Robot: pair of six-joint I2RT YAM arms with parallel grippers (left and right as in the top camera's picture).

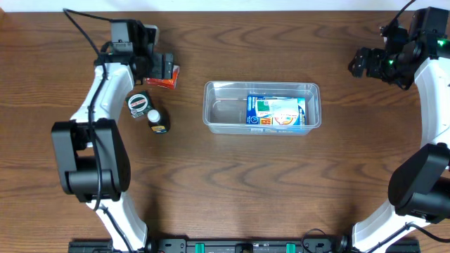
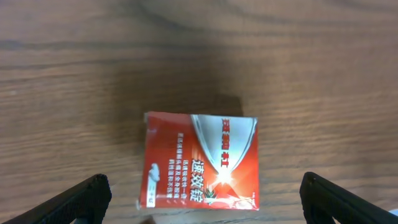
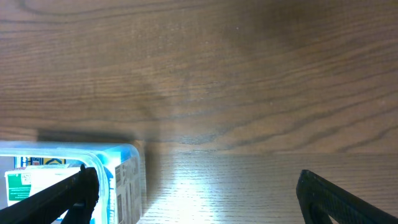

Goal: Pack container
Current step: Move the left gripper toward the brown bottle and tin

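Note:
The clear plastic container [image 1: 223,112] sits at the table's centre with a blue-and-white carton [image 1: 275,111] lying in its right half. A red packet [image 1: 164,81] lies flat on the table at the left. My left gripper [image 1: 160,69] hovers over it, open and empty. In the left wrist view the packet [image 2: 202,160] lies between and just ahead of the open fingers [image 2: 202,205]. My right gripper [image 1: 362,63] is open and empty at the far right, away from the container. In the right wrist view [image 3: 199,199] the container's corner [image 3: 139,163] shows at the lower left.
A small dark-green box [image 1: 138,104] and a small dark bottle with a white cap [image 1: 157,120] lie on the wood table left of the container, below the red packet.

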